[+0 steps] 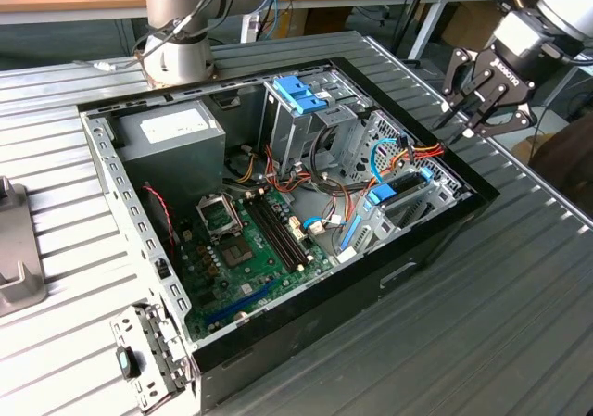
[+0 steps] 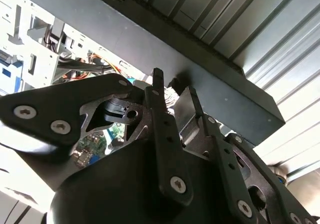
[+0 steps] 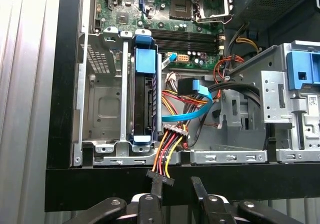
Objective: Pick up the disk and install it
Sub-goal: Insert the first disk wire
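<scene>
Disk (image 3: 145, 102) with its light-blue frame sits on edge in a metal bay at centre-left of the first wrist view, inside the open computer case (image 1: 435, 245) (cables (image 3: 167, 144) trail beside it). Upper right in the exterior view, the gripper (image 1: 460, 118) hangs outside the case, fingers spread, holding nothing.

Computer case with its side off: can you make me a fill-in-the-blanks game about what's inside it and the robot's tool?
1. The disk sits in the computer case in a plastic carrier coloured ____.
2. The tool hangs above the case's edge at the exterior view's right, open and holding ____.
3. The motherboard on the case floor is coloured ____.

Missing words: blue; nothing; green.
</scene>
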Robot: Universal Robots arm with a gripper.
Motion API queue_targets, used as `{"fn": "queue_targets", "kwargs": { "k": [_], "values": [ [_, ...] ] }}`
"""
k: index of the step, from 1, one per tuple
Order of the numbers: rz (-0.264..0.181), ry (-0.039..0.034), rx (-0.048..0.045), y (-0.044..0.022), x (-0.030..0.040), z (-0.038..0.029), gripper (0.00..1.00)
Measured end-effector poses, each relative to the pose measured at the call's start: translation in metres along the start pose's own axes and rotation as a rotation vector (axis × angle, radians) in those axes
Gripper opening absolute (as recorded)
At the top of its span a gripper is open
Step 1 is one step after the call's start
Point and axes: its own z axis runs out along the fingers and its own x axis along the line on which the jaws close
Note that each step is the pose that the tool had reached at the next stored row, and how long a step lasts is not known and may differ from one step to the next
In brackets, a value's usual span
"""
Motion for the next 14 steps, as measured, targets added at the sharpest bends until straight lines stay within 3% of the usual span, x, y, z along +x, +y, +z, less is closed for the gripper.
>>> {"fn": "queue_targets", "kwargs": {
  "k": [5,14],
  "values": [
    [0.000,0.0000,-0.0004,-0.0022,0.0009,0.0011,0.36],
    [0.000,0.0001,-0.0005,-0.0027,0.0101,0.0047,0.36]
  ]
}}
